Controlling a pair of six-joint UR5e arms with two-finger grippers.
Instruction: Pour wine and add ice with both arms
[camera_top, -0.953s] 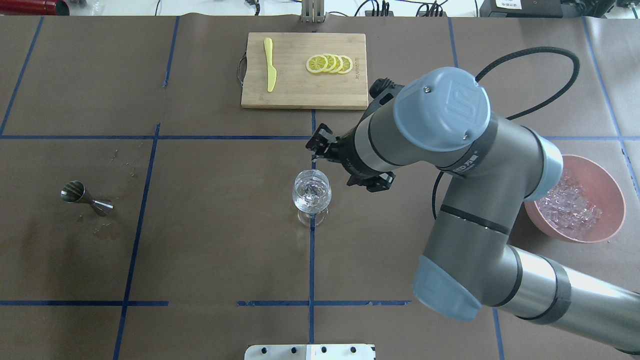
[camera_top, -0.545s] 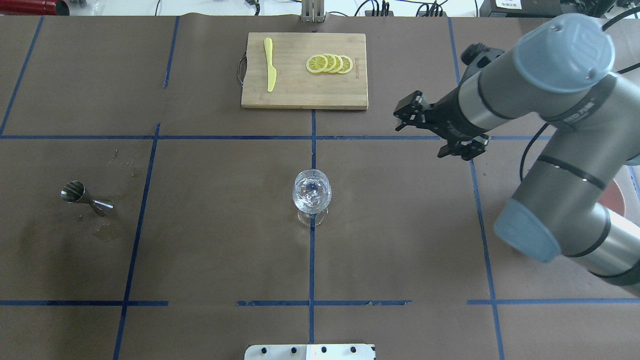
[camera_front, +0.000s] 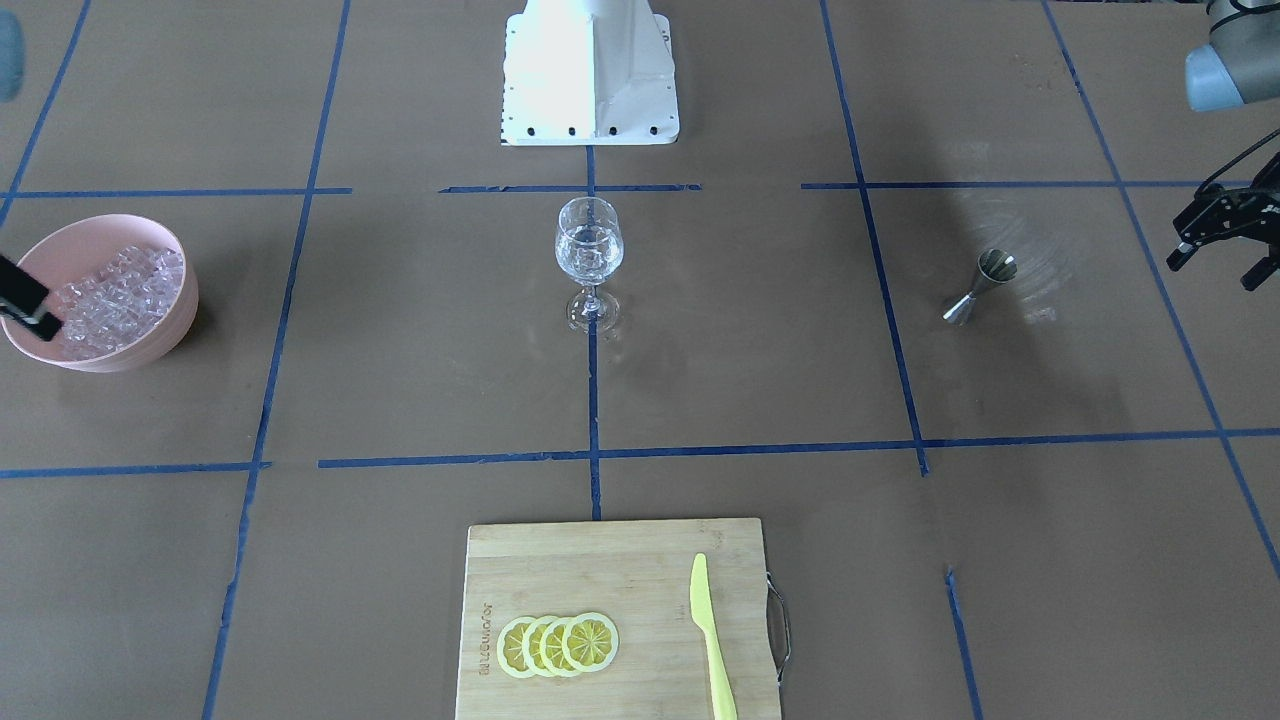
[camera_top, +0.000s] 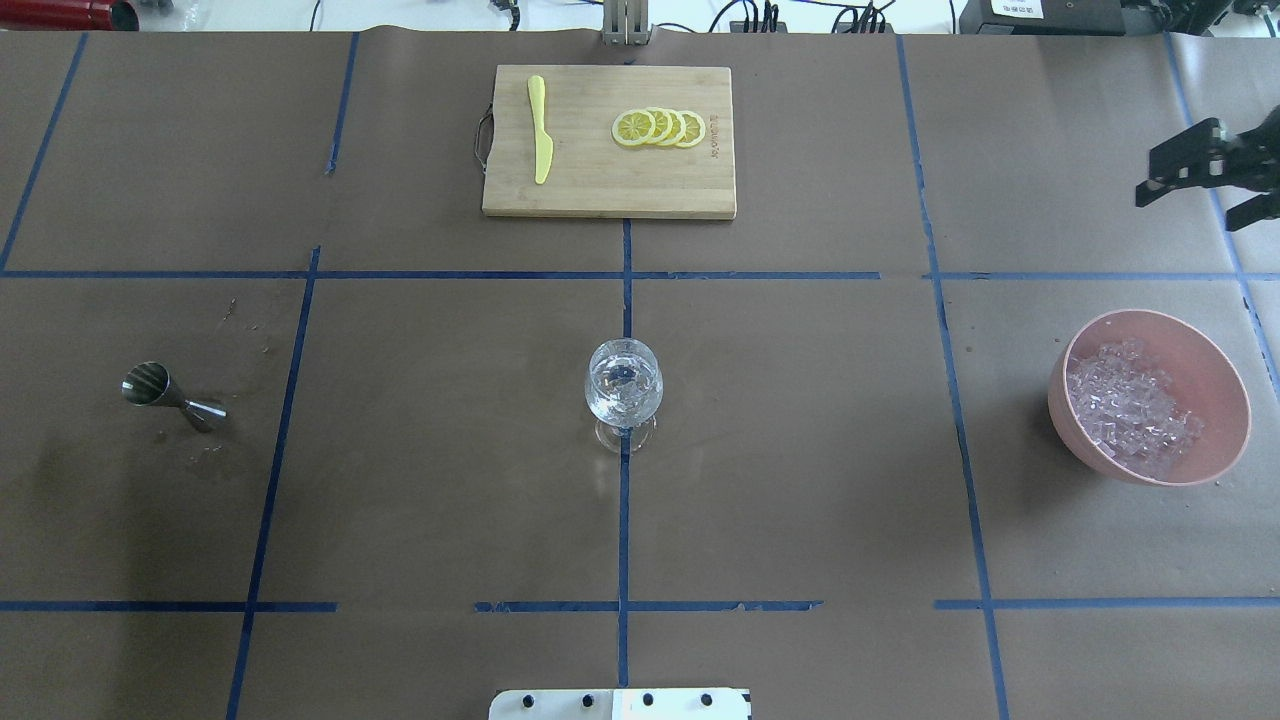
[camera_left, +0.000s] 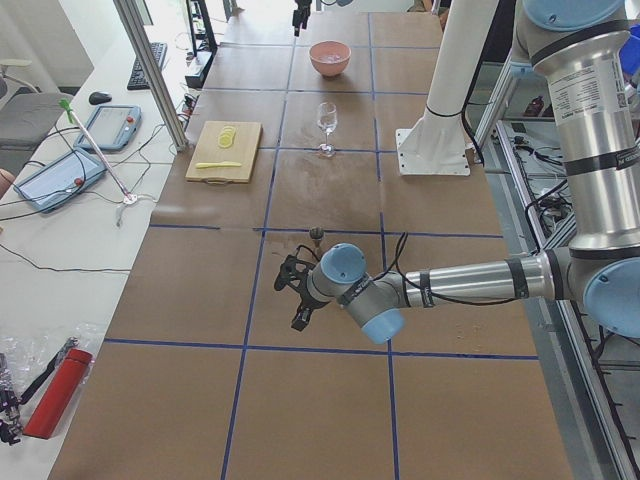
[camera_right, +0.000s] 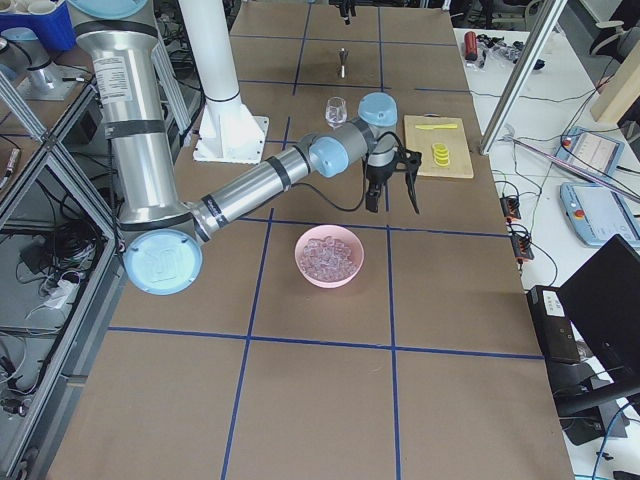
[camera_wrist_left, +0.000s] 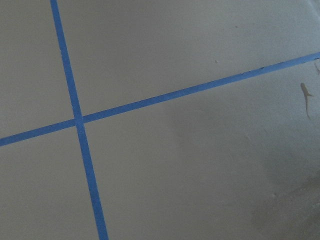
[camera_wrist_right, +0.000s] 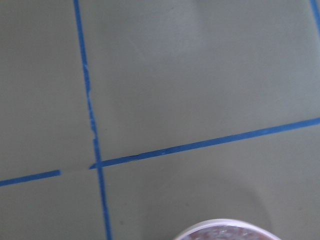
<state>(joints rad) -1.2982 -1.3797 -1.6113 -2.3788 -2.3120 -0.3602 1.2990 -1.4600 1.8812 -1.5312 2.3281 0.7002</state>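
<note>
No legible text anywhere on the table or robot.
The wooden cutting board (camera_front: 640, 600) carries a small dark stamp (camera_front: 487, 637) running along one short edge, too small to read. The left arm (camera_left: 592, 150) and the right arm (camera_right: 135, 130) each have a printed label with dark lettering on the upright silver tube, also too fine to make out.
</note>
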